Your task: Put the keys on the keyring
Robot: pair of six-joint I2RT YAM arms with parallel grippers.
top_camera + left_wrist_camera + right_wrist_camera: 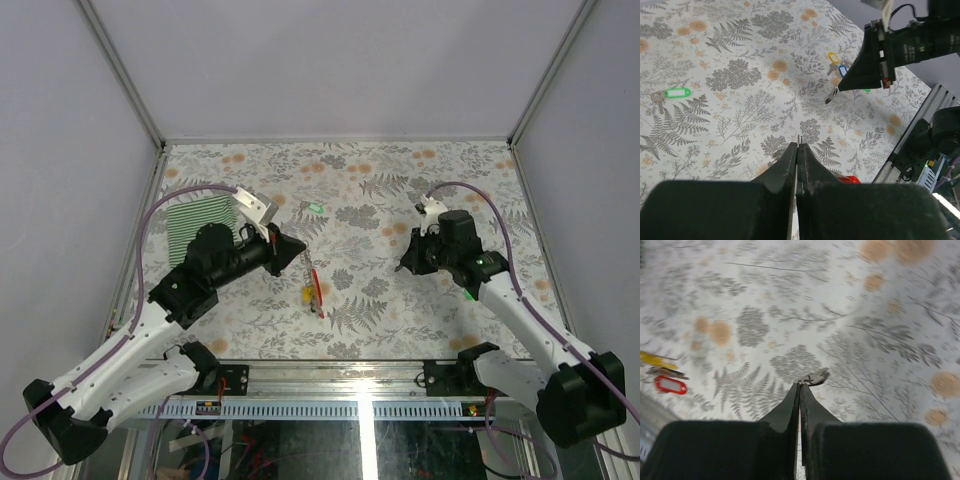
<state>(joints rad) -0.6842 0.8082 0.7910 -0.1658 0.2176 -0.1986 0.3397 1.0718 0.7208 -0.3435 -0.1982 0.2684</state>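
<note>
Top external, striped cloth [190,225] left, green key [315,208] centre

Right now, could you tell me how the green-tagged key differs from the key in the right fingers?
The green-tagged key lies loose on the table, untouched; the other key is pinched in the shut right fingers. The green-tagged key carries a plastic tag; the other key shows bare metal only. Both are small metal keys.
</note>
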